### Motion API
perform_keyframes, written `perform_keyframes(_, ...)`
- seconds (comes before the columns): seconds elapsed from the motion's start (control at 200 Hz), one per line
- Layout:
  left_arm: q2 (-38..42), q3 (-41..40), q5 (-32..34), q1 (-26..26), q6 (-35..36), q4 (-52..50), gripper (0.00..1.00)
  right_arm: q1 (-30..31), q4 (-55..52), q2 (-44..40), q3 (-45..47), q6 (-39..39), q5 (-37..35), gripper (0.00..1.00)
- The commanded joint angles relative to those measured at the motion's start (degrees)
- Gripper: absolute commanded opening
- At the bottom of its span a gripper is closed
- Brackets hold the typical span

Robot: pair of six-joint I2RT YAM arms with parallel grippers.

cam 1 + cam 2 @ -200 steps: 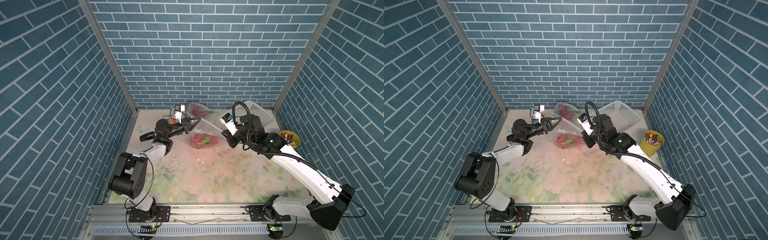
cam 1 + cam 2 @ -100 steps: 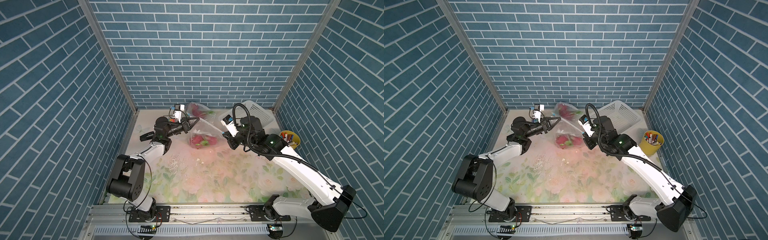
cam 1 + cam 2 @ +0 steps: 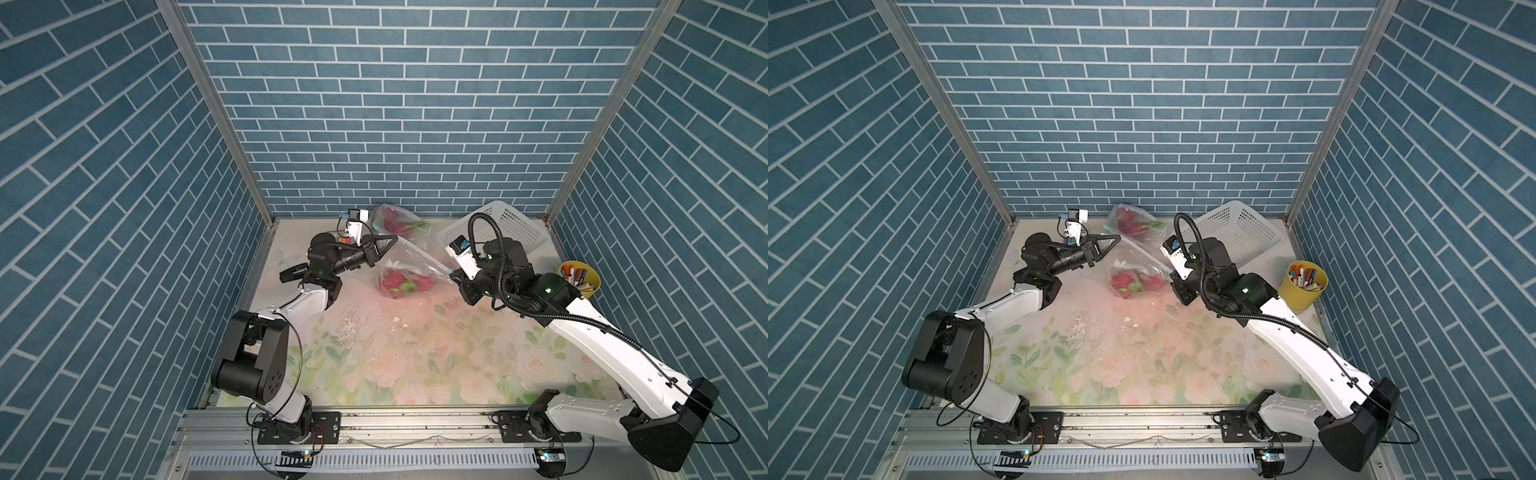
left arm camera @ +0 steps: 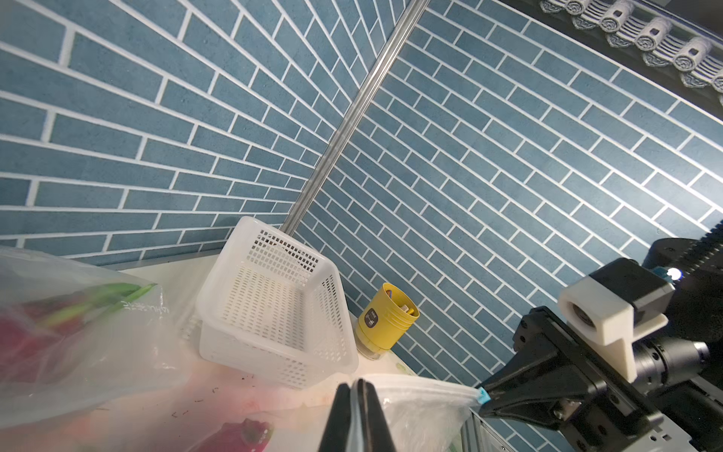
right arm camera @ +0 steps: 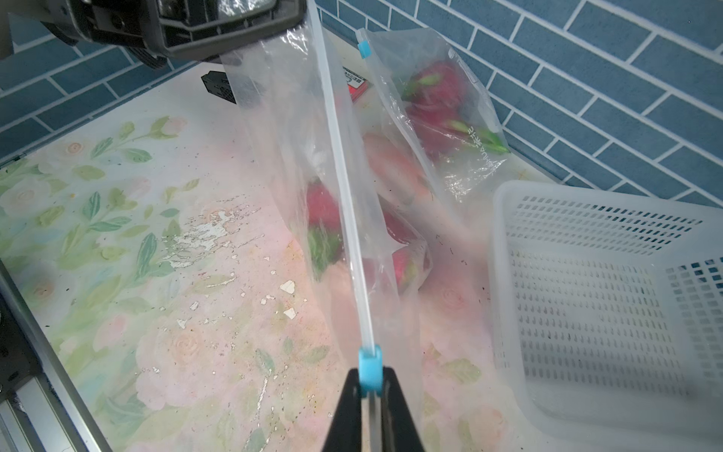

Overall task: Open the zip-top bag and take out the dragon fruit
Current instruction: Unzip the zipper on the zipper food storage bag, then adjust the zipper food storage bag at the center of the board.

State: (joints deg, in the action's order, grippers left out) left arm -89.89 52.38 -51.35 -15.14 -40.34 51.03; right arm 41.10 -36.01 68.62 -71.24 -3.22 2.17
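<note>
Holding unchanged this past second: my left jaws pinched shut on the zip-top bag [image 3: 415,259] by a corner, my right jaws on its blue slider [image 5: 369,366]; dragon fruit [image 3: 399,282] sits inside, toward 12 o'clock on the table [image 3: 415,353]; zip seemingly unopened.

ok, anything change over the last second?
Barely. The left arm's wrist swung slightly toward the back wall; left gripper tip stayed put. The right gripper crept slightly frontward with the blue plastic slider. Nothing grabbed or released: both jaws stay shut on the clear zip-top bag. The pink dragon fruit inside, second clear bag and white perforated basket unmoved.
</note>
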Motion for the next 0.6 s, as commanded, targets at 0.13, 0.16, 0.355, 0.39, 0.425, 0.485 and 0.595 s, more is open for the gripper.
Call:
perform_keyframes(0.13, 0.9, 1.9, 8.1, 3.9, 1.1, 1.8, 0.0, -0.5, -8.9, 0.6, -1.4, 1.8, 1.2, 0.14)
perform_keyframes(0.16, 0.9, 1.7, 7.1, 3.7, 1.4, 2.0, 0.0, -0.5, -8.3, 1.3, -2.6, 1.8, 2.5, 0.19)
perform_keyframes(0.355, 3.9, -4.6, 3.0, 2.4, 1.7, 6.7, 0.0, -0.5, -4.6, 5.6, -10.4, 0.2, 9.4, 0.38)
perform_keyframes(0.39, 5.1, -6.5, 2.7, 2.3, 1.7, 7.9, 0.0, -0.5, -4.0, 6.2, -11.4, -0.3, 9.2, 0.39)
perform_keyframes(0.425, 6.4, -8.2, 2.5, 2.3, 1.8, 8.9, 0.0, -0.5, -3.5, 6.9, -12.2, -0.8, 9.0, 0.39)
perform_keyframes(0.485, 8.4, -10.4, 1.9, 2.3, 2.7, 9.4, 0.0, -0.5, -2.4, 8.0, -13.4, -1.3, 8.4, 0.4)
perform_keyframes(0.595, 12.0, -13.6, 1.7, 2.0, 5.2, 8.8, 0.0, -0.5, 1.0, 10.3, -14.1, -1.5, 5.9, 0.43)
